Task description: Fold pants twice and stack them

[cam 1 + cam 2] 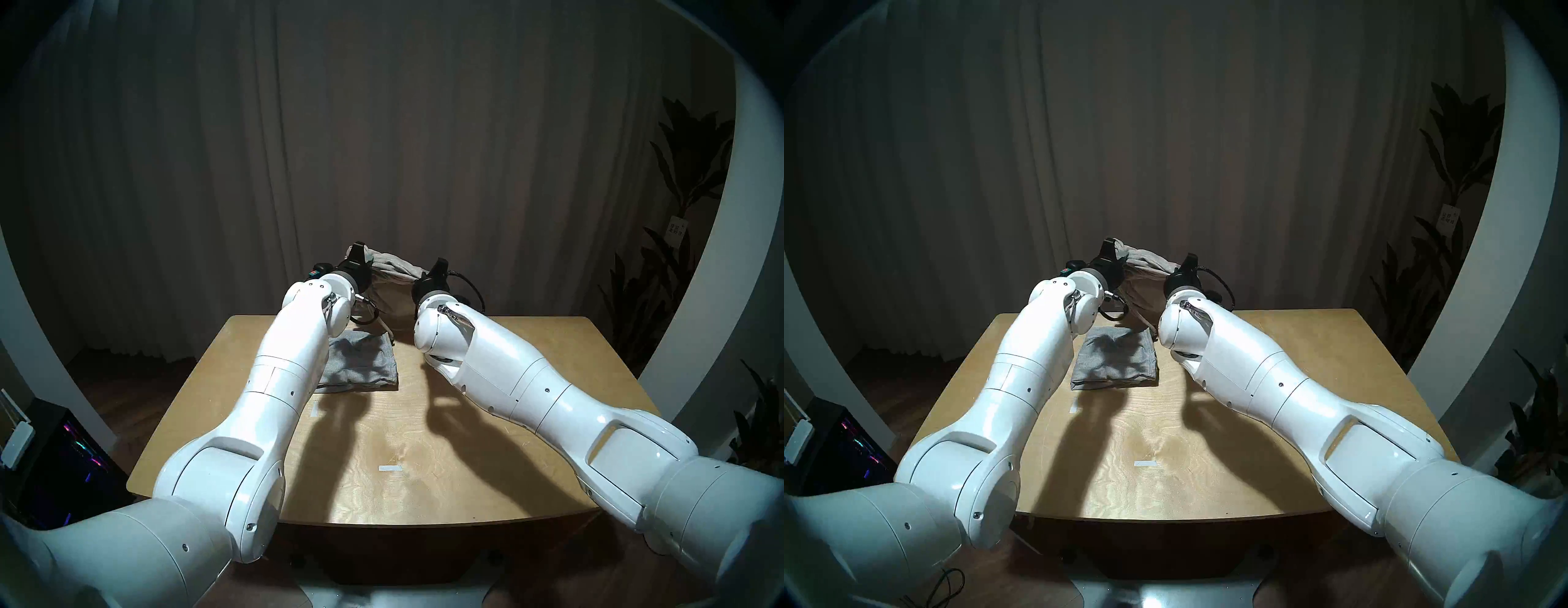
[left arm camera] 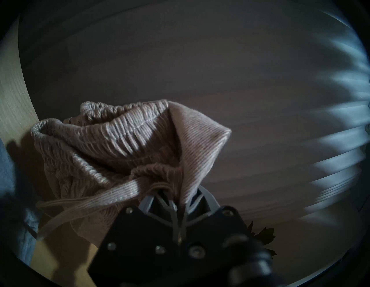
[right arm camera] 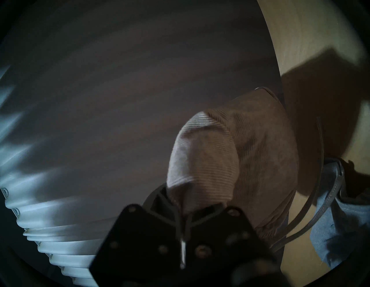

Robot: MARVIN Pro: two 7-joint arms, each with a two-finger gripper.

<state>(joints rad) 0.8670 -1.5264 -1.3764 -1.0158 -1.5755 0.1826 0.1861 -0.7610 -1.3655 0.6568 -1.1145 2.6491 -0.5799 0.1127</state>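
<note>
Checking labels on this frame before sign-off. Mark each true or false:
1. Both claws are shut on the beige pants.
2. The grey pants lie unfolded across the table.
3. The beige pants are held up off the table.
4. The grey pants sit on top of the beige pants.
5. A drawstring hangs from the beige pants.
1. True. The left claw and right claw each pinch the beige pants.
2. False. The grey pants lie folded into a compact bundle on the table.
3. True. They hang between the two claws, above the table's far part.
4. False. The grey pants rest on the table alone; the beige pair is in the air.
5. True. The drawstring trails loose below the waistband.
</note>
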